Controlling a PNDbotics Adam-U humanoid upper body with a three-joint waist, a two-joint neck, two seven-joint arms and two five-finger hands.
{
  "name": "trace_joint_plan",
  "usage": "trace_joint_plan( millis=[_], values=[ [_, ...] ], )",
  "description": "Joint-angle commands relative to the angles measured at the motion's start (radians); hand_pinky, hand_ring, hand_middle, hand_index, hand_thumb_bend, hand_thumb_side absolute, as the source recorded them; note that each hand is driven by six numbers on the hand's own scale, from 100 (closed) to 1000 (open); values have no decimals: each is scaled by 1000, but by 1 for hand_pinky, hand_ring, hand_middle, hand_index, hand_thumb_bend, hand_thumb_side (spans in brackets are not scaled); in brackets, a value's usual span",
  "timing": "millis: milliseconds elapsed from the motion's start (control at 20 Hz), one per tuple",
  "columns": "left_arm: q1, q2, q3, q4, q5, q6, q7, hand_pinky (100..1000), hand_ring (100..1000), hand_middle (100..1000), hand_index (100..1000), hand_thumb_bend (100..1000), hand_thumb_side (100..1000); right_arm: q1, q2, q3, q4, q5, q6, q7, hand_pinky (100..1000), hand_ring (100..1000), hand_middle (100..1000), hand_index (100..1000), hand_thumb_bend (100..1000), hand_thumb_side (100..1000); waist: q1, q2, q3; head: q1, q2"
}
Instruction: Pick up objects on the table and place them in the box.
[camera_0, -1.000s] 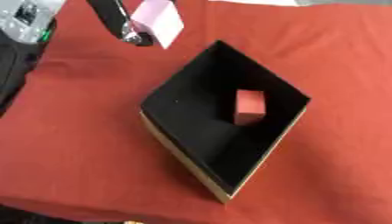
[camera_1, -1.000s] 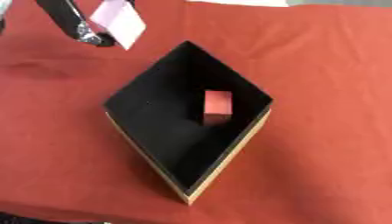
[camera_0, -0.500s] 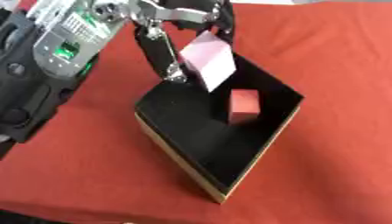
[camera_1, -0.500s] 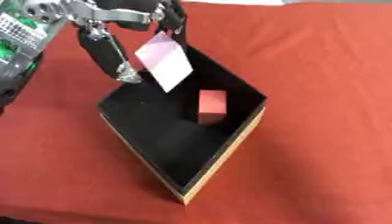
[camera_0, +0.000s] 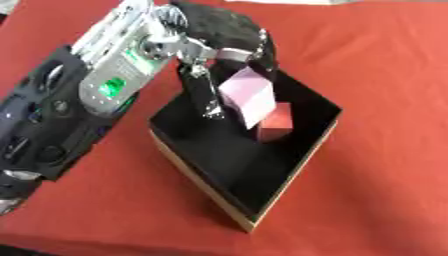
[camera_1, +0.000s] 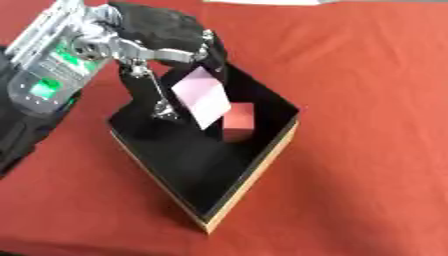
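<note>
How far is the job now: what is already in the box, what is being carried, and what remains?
Done: a red block lies inside the black box. In hand: the left hand holds a pink block over the box's opening, above the red one, not yet released. Left: letting it go. No other loose objects show on the red tablecloth.

A: Where's the left hand (camera_0: 223, 42)?
B: Over the box (camera_0: 289, 177), fingers pinching a pale pink block (camera_0: 248, 96).
A: Anything inside?
B: 1 red block (camera_0: 277, 122), just beside the pink one, on the box's floor.
</note>
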Motion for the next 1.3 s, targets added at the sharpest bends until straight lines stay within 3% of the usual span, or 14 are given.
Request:
trace_joint_plan(
  millis=[50,200,250,300,350,550,750,1250,1300],
  values=[
    [-2,-4,-6,25,-26,-24,2,411,580,608,711,316,100,-9,-16,-7,-17,0,-2,-3,815,635,531,798,100,670,0,-16,-2,-2,5],
    [10,-5,-14,39,-29,-42,-2,455,612,642,746,333,203,-10,-16,-7,-17,0,-2,-3,815,635,531,797,100,670,-1,-15,-1,-3,5],
    [13,-3,-15,38,-30,-48,-4,531,676,690,787,373,283,-10,-16,-8,-17,0,-2,-3,815,635,530,797,100,670,-1,-15,-1,-4,5],
    [15,-1,-15,35,-33,-55,-7,531,676,690,787,373,283,-9,-16,-8,-17,0,-2,-3,815,635,530,797,100,670,-1,-15,-1,-4,5],
    [17,2,-16,33,-37,-62,-12,620,753,760,845,414,381,-9,-16,-8,-17,0,-1,-3,814,635,530,797,100,670,-1,-16,-1,-5,5],
    [24,11,-17,33,-53,-98,-47,788,883,890,966,550,508,-10,-15,-8,-17,1,-1,-2,815,635,531,797,100,669,-2,-18,-4,-6,5],
    [23,19,2,10,-93,-111,-32,834,928,923,995,659,548,-10,-13,-8,-17,3,-2,-2,814,635,531,797,100,669,-3,-22,-5,-8,5],
    [26,28,25,-38,-117,-107,37,833,930,920,993,641,537,-9,-11,-8,-17,5,-2,-4,814,635,532,797,100,669,-3,-27,-5,-9,5],
    [27,26,27,-40,-116,-106,38,685,823,855,945,100,674,-9,-12,-9,-17,6,-2,-5,813,637,535,797,100,670,-4,-29,-4,-14,5]
  ],
)
